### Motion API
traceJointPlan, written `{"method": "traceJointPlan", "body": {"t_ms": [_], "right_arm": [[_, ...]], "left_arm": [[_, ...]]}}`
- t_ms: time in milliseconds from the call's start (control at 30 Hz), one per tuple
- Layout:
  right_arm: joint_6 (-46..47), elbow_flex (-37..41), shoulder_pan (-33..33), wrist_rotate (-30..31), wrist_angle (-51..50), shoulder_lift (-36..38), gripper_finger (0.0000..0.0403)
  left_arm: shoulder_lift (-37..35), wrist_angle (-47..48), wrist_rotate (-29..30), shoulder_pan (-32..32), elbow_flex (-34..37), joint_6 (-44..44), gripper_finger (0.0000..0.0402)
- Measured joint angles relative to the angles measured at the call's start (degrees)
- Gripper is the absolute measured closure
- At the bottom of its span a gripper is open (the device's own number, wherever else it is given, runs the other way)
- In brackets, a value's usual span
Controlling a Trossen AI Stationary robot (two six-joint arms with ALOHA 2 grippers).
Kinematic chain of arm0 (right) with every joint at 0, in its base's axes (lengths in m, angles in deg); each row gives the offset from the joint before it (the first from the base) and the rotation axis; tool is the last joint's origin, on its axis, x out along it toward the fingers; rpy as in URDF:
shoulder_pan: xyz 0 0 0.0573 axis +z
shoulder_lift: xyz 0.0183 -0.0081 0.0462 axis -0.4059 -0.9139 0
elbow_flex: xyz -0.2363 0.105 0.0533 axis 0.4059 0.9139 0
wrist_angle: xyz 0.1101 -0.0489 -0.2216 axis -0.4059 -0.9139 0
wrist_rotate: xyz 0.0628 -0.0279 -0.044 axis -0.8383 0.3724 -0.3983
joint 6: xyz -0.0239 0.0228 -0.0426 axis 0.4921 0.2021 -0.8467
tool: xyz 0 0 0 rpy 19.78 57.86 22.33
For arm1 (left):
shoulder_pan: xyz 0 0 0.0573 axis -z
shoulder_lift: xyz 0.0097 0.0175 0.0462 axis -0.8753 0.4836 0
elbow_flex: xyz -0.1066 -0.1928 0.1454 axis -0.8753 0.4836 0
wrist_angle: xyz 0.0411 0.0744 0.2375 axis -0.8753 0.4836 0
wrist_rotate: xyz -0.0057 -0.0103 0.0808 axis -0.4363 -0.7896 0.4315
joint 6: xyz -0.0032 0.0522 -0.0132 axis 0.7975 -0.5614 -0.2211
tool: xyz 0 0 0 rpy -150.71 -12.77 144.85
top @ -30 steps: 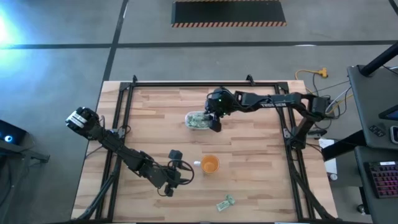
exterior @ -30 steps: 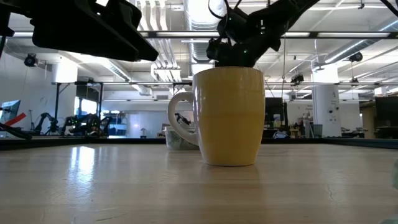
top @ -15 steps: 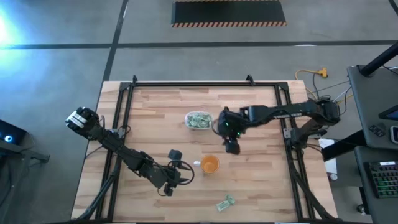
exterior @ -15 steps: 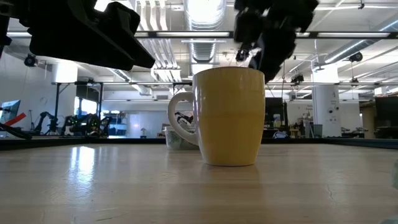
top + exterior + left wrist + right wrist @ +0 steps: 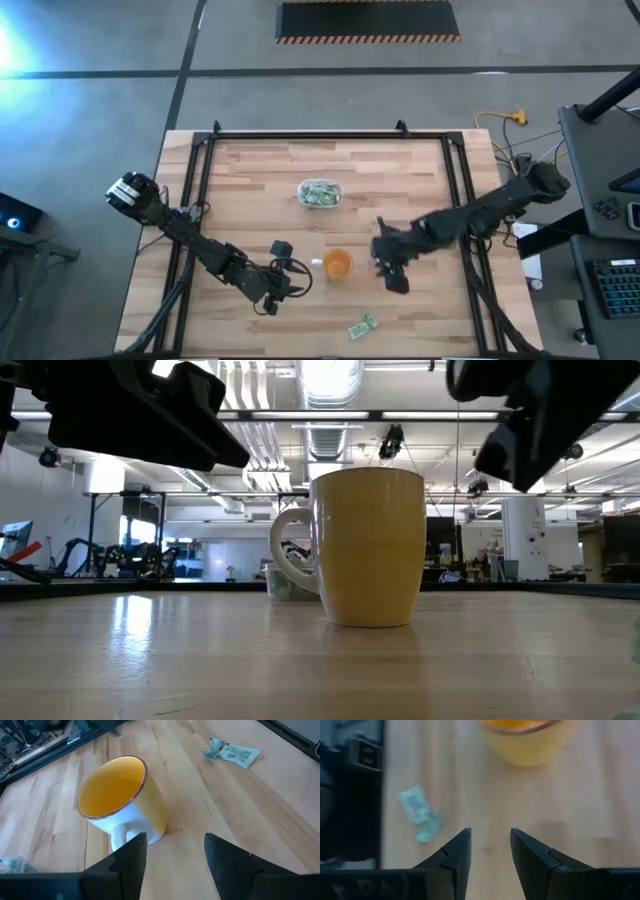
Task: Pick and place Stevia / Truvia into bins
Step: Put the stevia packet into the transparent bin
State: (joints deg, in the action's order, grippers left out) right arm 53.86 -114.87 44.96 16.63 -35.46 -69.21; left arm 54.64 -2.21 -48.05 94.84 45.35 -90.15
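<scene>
Right hand (image 5: 393,277) open beside orange cup (image 5: 338,265), sachets (image 5: 362,326) near

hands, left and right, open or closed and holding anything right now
Left hand: open, holding nothing, near the orange mug.
Right hand: open, holding nothing.

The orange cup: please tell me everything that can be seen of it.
The cup is a ceramic-looking mug, yellow-orange outside and deeper orange inside, with a speckled brownish rim and a white handle. It stands upright on the wooden table, near the middle, and looks empty. Nothing touches it. The left gripper sits just beside its handle side, with fingers open.
</scene>
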Motion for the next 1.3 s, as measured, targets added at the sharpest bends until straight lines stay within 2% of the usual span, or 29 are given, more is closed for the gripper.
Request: {"method": "traceJointPlan", "body": {"t_ms": [200, 367, 733, 1300], "right_arm": [[7.96, 7.69, 8.51, 0.54, 21.88, -2.82, 0.0277], [8.01, 9.74, 14.33, 7.45, 33.17, -8.25, 0.0284], [8.41, 7.29, 16.27, 9.18, 34.91, -19.37, 0.0288], [8.41, 6.89, 16.23, 9.18, 38.26, -20.67, 0.0307]], "left_arm": [[0.00, -0.44, -0.02, 0.00, -0.04, 1.23, 0.0219], [0.00, -1.08, 0.00, 0.00, -0.15, 1.31, 0.0219], [0.00, -1.53, -0.02, -0.04, -0.22, 1.29, 0.0219], [0.00, -1.38, -0.02, -0.39, -0.13, 1.29, 0.0219]]}}
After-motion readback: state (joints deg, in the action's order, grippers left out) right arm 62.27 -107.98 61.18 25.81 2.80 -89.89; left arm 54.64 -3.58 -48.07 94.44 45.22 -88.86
